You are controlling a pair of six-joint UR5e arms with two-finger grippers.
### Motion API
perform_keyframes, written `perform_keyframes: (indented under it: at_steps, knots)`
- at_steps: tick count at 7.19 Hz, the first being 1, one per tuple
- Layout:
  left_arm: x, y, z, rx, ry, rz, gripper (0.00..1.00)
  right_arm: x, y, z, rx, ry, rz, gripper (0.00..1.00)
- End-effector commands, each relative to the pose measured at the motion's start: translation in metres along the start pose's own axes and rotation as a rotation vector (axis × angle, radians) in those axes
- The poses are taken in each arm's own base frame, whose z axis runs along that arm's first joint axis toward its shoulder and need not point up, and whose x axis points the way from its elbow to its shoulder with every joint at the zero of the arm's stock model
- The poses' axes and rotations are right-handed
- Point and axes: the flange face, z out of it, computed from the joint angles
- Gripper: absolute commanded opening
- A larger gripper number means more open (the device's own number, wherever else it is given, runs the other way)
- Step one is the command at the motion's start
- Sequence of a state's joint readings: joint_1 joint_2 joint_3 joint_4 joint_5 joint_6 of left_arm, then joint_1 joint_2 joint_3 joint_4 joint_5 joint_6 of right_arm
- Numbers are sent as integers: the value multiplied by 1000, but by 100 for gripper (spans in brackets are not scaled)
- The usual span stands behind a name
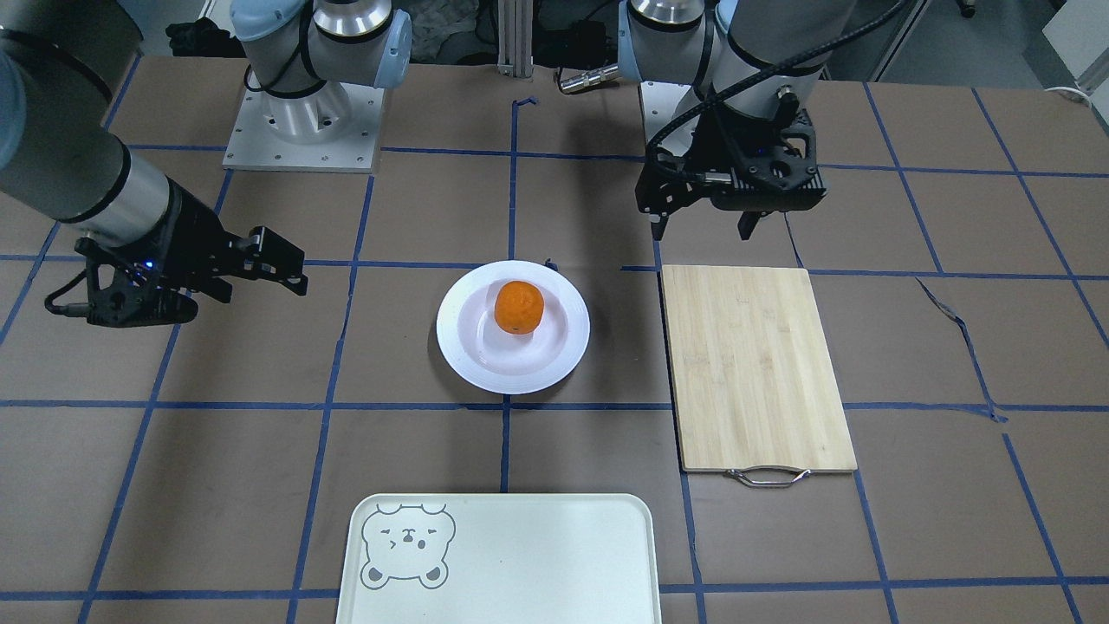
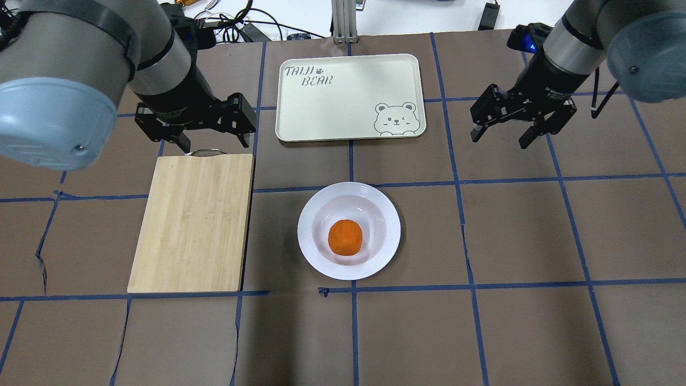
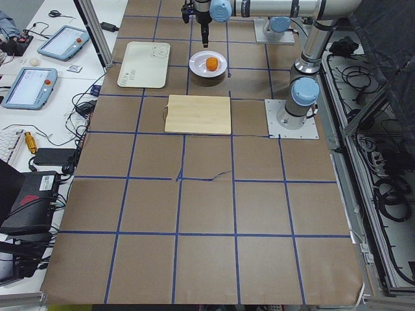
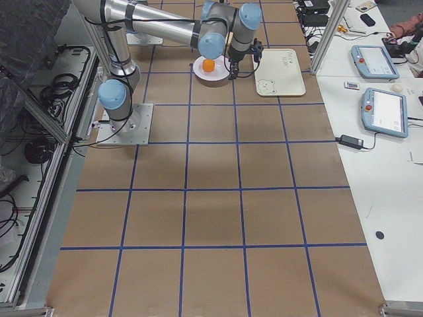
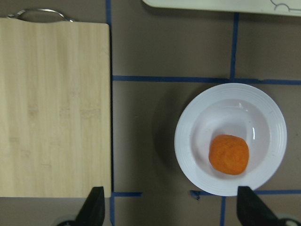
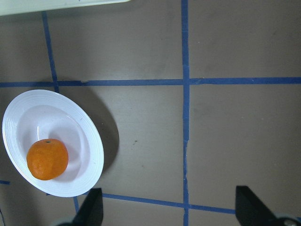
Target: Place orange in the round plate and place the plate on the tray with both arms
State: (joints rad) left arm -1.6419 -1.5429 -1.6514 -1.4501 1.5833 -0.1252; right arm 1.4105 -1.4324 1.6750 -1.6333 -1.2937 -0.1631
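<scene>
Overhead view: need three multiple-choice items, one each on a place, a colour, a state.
1. Where is the orange? A) on the cutting board B) in the plate C) on the tray
2. What colour is the plate? A) white B) blue C) black
3. How are the left claw and right claw? A) both open, holding nothing B) both shut on the plate C) left shut on the orange
Answers: 1 B, it sits in the plate's sunken centre. 2 A, its ridged rim and centre are glossy white. 3 A, each claw's fingers are spread apart, away from the plate.
</scene>
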Motion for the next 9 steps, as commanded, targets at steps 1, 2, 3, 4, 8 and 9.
perform_keyframes:
  at_steps: [1,2,3,4,8,9]
  knots:
    - [-17,-3,-16,44,-28,-17,100,6,-4,73,30,-150,-6,100]
    - [-18,-8,-21,52,-6,-25,100,11,1,110,69,-192,-19,100]
    - [-18,-14,-21,54,-6,-29,100,11,7,135,108,-236,-34,100]
    - [-18,-21,-32,14,-9,-46,100,9,10,156,118,-284,-45,100]
    - [-10,-34,-33,-12,-7,-13,100,-26,10,203,90,-369,-108,99]
    - [-10,-33,-30,-15,-9,-12,100,-33,12,215,65,-369,-116,95]
